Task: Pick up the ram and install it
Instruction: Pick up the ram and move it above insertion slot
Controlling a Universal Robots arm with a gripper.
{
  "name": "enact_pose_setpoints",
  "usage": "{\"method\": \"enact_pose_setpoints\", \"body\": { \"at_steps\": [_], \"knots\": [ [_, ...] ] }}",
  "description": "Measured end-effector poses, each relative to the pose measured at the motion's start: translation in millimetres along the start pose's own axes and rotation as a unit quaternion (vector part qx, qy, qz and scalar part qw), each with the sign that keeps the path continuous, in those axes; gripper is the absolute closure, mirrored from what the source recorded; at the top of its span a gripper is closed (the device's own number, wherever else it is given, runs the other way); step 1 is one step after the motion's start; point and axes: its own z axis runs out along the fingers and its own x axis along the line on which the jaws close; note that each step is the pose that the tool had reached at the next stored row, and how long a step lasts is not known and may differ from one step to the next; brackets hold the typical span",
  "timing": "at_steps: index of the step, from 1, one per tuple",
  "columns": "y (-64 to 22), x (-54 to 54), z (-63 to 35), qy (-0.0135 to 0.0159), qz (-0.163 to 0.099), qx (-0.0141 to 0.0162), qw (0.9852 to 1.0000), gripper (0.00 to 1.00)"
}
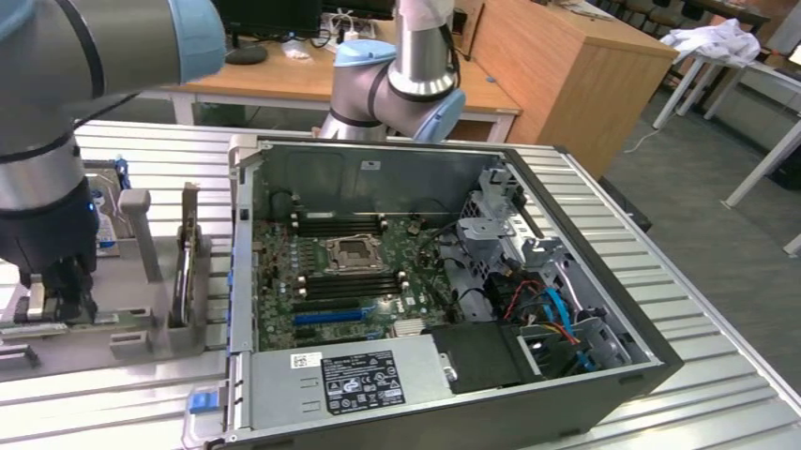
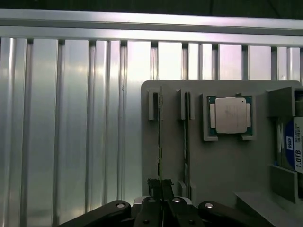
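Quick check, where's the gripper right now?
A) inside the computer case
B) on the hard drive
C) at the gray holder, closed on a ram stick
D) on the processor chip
C: the gripper is closed on the ram just lifted out of the gray holder, outside the computer case.

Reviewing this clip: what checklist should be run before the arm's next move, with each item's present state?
1. Gripper shut on the ram: ok, the fingers pinch its edge.
2. Ram lifted out of the grey holder: ok, it hangs just above its slot.
3. Second stick apart from the fingers: ok, it stands beside them, untouched.
4. Computer case open on top: ok.
5. Black memory slots free to take a stick: ok, they are empty.
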Motion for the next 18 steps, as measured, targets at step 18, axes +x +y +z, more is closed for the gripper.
{"method": "enact_pose_setpoints", "body": {
  "at_steps": [18],
  "knots": [
    [2.7,-2.2,-82.0,0.0,0.0,0.0,1.0,0.88]
  ]
}}
